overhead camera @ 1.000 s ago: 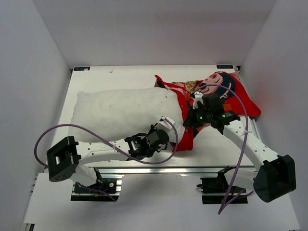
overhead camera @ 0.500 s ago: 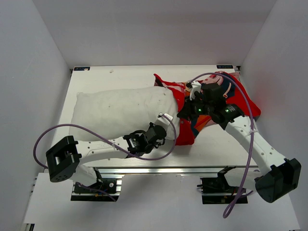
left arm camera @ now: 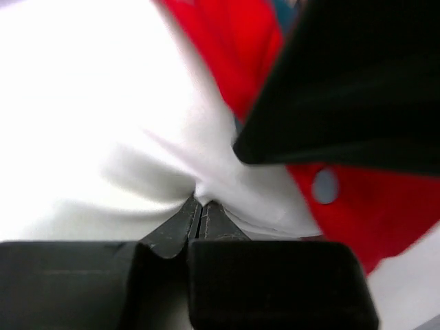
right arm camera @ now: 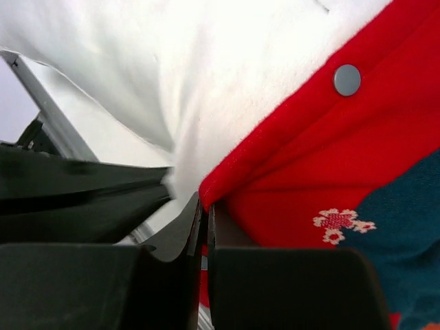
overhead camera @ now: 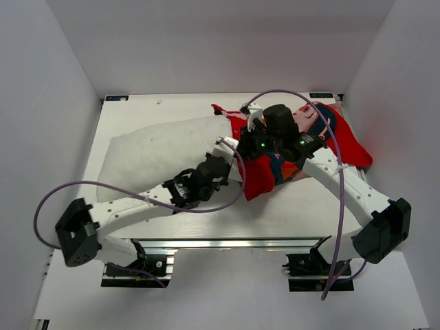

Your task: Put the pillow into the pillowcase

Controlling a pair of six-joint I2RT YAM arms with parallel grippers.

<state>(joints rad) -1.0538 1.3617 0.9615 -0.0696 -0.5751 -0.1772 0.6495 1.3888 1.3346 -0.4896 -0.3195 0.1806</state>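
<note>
Both pincers have just clamped: left gripper (left arm camera: 200,206) pinching the pillow (overhead camera: 155,155) at its 3 o'clock end, right gripper (right arm camera: 204,206) pinching the pillowcase (right arm camera: 323,158) hem; insertion judged barely begun.

Overhead; two wrist close-ups on pillow (left arm camera: 103,103)

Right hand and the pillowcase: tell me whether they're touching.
Touching. The right wrist view shows the right hand shut on the red hem of the pillowcase.

A robot lab booth — plain white walls (overhead camera: 220,41), white table (overhead camera: 172,110), aluminium mounting rail (overhead camera: 227,243).
</note>
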